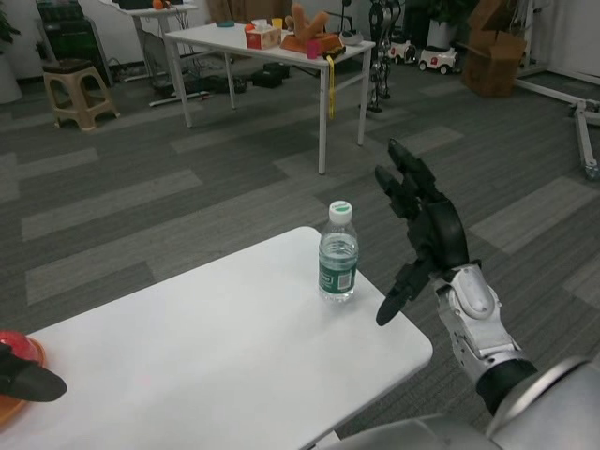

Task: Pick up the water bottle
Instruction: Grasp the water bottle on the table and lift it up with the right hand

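The water bottle [338,251] stands upright near the far right corner of the white worktop [225,347], its white cap on and a green label round its middle. There is writing on that label, but it is too small for me to read, so I cannot give a brand.

The right robot hand [424,225] hangs just beside the bottle on its right, not touching it. Its fingers are spread and raised, the thumb dropped low toward the worktop edge, and it holds nothing. The palm faces the bottle, which to my eye is the shape of a hand lined up to close round the body from the side.

The left robot hand [26,380] lies at the near left edge, beside something red and orange [19,361]; whether it grips anything I cannot tell.

Beyond, a second white table [272,47] carries clutter.
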You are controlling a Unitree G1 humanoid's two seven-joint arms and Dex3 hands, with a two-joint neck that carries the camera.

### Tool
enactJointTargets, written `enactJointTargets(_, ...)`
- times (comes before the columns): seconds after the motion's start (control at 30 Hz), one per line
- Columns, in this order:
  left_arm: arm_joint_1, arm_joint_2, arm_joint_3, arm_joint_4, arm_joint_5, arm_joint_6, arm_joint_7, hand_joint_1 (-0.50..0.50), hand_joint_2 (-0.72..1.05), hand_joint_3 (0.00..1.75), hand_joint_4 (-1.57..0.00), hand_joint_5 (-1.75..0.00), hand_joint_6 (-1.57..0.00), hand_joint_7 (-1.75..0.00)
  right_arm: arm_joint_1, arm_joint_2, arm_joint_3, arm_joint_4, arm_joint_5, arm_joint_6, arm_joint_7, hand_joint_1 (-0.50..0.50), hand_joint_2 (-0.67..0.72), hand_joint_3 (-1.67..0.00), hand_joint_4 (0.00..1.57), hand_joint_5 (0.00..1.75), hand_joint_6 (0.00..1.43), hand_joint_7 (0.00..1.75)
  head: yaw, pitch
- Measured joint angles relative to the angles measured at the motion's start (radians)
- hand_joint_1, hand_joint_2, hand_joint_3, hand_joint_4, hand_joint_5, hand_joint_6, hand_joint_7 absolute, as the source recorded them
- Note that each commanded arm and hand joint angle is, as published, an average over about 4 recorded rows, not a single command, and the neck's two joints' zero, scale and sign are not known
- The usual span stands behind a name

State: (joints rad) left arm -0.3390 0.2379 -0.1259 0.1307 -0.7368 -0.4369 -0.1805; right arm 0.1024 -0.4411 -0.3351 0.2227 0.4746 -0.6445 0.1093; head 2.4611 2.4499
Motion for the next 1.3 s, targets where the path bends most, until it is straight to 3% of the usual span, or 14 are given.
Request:
enactJointTargets(0.67,0.002,0.001,-0.001,-0.005,0.001,0.002,0.003,-0.43,-0.55,0.04,0.00,-0.10,0.00,0.00,-0.238,0.013,0.069,0.356,0.000,0.000,0.111,-0.50,0.66,0.00,0.00,0.00,0.00,0.07,0.012,-0.017)
enactJointTargets(1.3,0.003,0.001,-0.001,-0.010,0.001,0.002,0.007,-0.43,-0.55,0.09,0.00,-0.10,0.00,0.00,-0.356,0.001,0.184,0.579,0.000,-0.001,0.128,-0.50,0.66,0.00,0.00,0.00,0.00,0.07,0.017,-0.024)
